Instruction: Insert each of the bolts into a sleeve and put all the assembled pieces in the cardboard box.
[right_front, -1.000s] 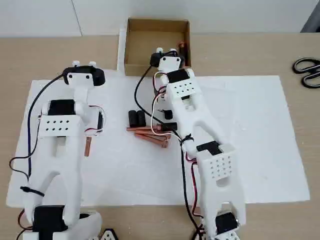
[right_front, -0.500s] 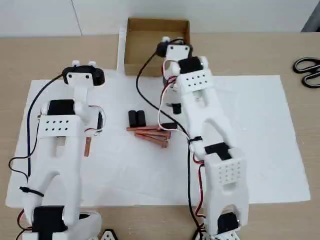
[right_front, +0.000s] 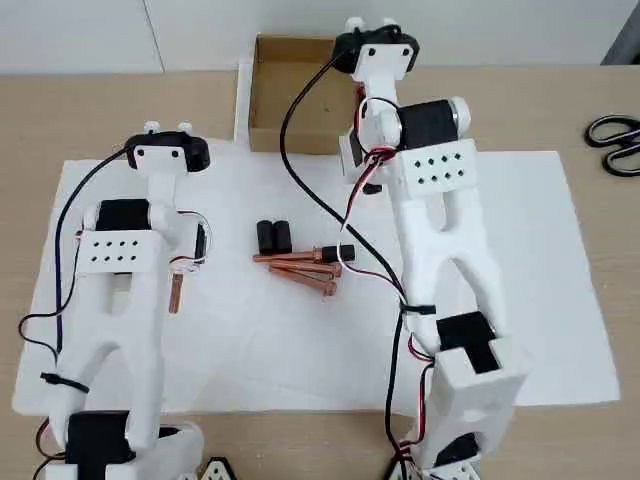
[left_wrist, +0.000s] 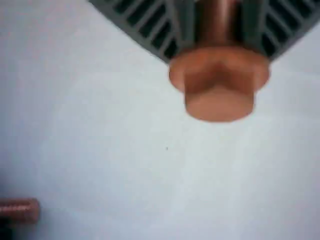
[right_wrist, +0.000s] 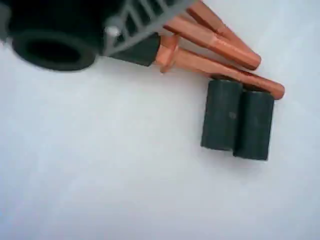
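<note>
Your left pincer (left_wrist: 218, 37) is clamped on a copper bolt (left_wrist: 218, 87). Its ribbed fingers (left_wrist: 145, 25) sit either side of the shank, and the bolt's head points toward the wrist camera. It hangs over the left part of the sheet, well apart from the other pieces, and that arm has not shifted in the last second.

Your right pincer (right_front: 365, 178) is where you will see the change. A second ago its wrist hung over the near right corner of the cardboard box (right_front: 290, 100), and the dark thing under it sat just beside the loose bolts (right_front: 295, 268). Since then the arm has swung to the right and toward the far edge of the table (right_front: 60, 110), so in the high view the wrist now covers the box's far right corner. The pincer appears closed on a black sleeve (right_wrist: 50, 47), whose bore faces the wrist camera. That sleeve has come away from the pile and now hangs between the pile and the box.

On the sheet itself nothing has moved:
- The loose bolts lie fanned in the middle, heads to the right.
- A dark piece (right_front: 341, 252), seemingly another sleeve, lies at the right end of the top one.
- The pair of sleeves (right_front: 273, 237) lie side by side, touching each other, just beside the pile on the box side.
- The scissors (right_front: 615, 140) lie on the table off the right edge of the sheet
</note>
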